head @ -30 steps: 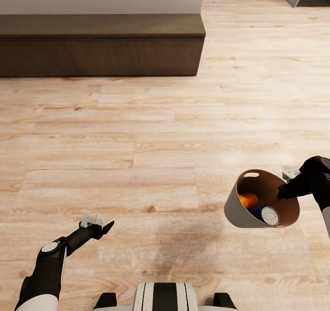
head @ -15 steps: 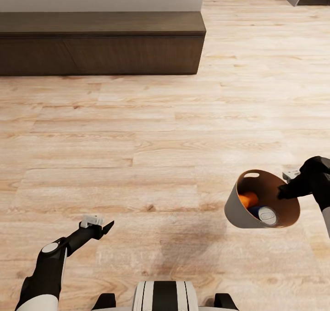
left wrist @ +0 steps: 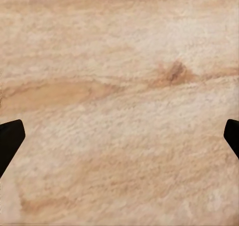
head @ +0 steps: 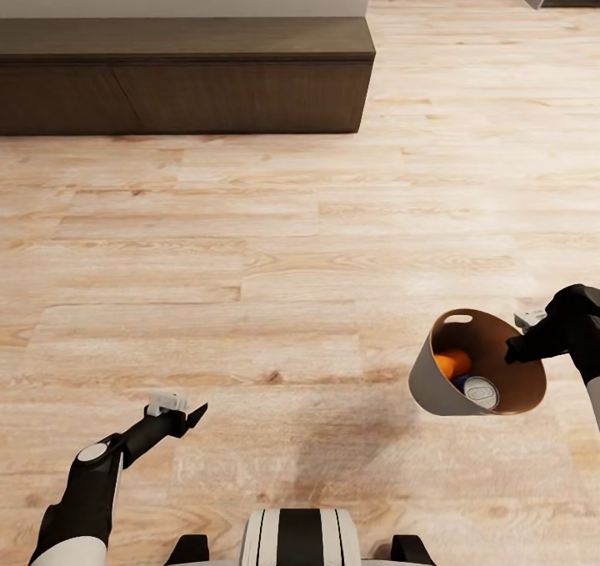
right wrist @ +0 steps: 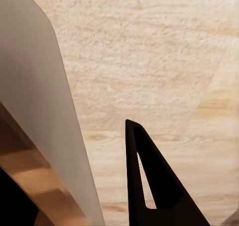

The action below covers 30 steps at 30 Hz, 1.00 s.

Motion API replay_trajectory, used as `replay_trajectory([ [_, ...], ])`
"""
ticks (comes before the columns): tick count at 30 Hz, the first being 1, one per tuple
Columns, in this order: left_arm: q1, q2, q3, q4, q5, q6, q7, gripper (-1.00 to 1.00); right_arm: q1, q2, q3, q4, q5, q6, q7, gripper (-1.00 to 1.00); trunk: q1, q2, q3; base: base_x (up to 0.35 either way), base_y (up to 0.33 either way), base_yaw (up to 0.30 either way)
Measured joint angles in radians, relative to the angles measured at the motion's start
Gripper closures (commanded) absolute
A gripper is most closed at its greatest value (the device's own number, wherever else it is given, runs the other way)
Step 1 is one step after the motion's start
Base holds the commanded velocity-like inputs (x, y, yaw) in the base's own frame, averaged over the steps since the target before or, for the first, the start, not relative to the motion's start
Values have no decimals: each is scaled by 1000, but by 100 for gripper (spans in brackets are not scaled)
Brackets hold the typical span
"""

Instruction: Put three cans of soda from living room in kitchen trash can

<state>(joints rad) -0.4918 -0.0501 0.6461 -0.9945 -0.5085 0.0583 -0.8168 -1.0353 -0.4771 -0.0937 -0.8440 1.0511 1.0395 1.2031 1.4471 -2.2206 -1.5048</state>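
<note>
Right gripper (head: 518,351) jaws clamped on trash can (head: 429,374) rim – 2 soda cans (head: 468,380) inside; left gripper (head: 193,414) jaws spread, empty.

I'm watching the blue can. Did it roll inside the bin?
Yes. The blue can slid toward the orange can, away from the bin wall by the end effector.

— How many soda cans do you count?
— Two in the head view: one orange can (head: 452,363) and one silver-topped can (head: 479,392), both in the bin.
— And bins?
— One trash can (head: 432,383).
— Grippers?
— Two: the left gripper (head: 193,416) and the right gripper (head: 514,352).
— Furniture?
— One long dark bench (head: 183,74) by the wall.
</note>
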Motion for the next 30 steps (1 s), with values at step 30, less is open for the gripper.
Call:
replay_trajectory([
  [30, -1, 1, 0, 24, -1, -32, 26, -100, 0, 2, -1, 0, 71, 1, 0, 100, 54, -98, -44, 0, 0, 0],
])
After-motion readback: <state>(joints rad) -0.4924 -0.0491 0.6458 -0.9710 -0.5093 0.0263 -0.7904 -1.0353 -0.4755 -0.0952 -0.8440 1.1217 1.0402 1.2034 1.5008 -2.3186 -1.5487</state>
